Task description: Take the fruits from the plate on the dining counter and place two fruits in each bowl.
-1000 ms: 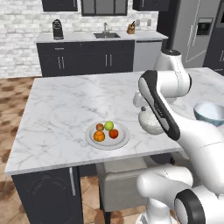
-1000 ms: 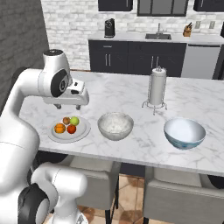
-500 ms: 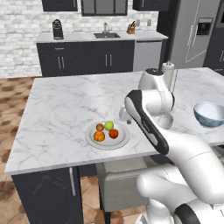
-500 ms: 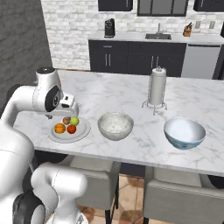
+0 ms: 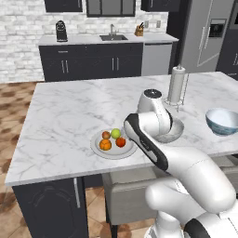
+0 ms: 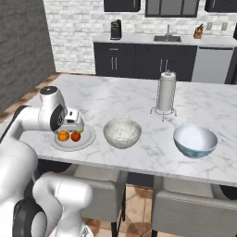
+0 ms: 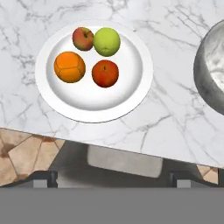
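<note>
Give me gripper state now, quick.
gripper: cannot be told, fingertips not visible; it sits above the plate, where all four fruits lie.

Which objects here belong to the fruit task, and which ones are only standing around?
For the task: plate, orange fruit, red-orange fruit, yellow-green fruit, brownish-red fruit, speckled bowl, blue bowl, dining counter.

Only standing around: paper towel holder, coffee machine, knife block.
</note>
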